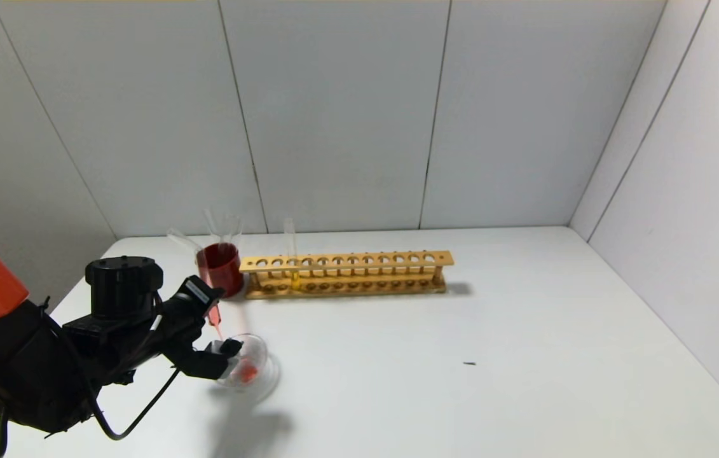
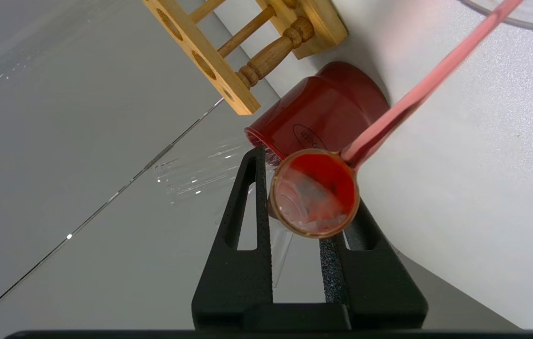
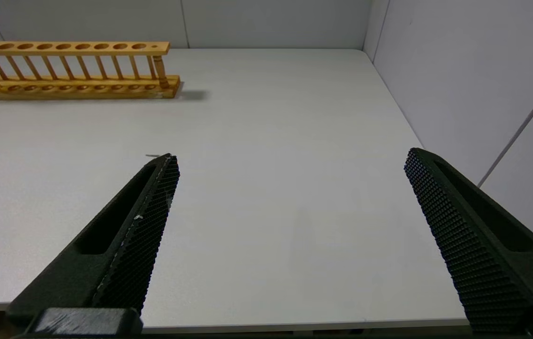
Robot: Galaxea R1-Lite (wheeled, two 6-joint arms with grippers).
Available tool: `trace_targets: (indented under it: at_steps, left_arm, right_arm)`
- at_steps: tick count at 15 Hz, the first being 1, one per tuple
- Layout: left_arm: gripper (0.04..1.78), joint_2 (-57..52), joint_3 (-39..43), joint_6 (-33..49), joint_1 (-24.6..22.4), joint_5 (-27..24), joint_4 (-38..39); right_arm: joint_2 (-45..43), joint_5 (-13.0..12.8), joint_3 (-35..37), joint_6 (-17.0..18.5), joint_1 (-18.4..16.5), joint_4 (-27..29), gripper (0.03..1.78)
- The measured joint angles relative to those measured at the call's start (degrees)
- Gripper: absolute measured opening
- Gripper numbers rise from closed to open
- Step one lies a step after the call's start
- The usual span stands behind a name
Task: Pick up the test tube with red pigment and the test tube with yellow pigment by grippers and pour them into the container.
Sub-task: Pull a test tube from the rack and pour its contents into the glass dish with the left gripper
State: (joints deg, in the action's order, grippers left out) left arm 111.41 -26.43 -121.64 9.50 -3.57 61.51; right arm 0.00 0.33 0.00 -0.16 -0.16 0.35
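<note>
Red cup [image 1: 220, 268] behind left claw [image 1: 219, 331], seemingly touching wooden rack [image 1: 346, 273]

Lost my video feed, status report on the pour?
Left gripper shut on red test tube, tipped, red stream running into glass dish. Right gripper open, idle. Yellow test tube in rack.

Three cameras: one overhead on the head, one on each wrist.

The head view looks forward and down across the white bench [image 1: 524, 331] to the grey wall panels. The left wrist view sits very close, looking along its jaws past the red cup [image 2: 327, 113] and the end of the wooden test tube rack [image 2: 228, 61]. The right wrist view sits low near the bench edge, sharing the wooden test tube rack with both others.
</note>
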Motion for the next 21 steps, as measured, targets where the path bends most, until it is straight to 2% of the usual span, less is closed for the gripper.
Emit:
trace_targets:
  at_steps: [7,11,14,21]
  left_arm:
    - [0.33,-0.22,0.17,-0.24,0.5,0.0,0.02]
    - [0.33,-0.35,0.39,-3.04,0.67,0.16,2.51]
    - [0.33,-0.77,0.77,-3.47,0.89,2.0,2.68]
    - [0.33,-1.82,1.96,-4.05,1.91,2.34,2.71]
  right_arm:
    - [0.0,-0.02,0.0,0.0,0.0,-0.02,1.75]
    - [0.0,-0.02,0.0,0.0,-0.02,0.0,1.75]
    - [0.0,-0.02,0.0,0.0,0.0,0.0,1.75]
    - [0.0,-0.02,0.0,0.0,-0.05,-0.02,1.75]
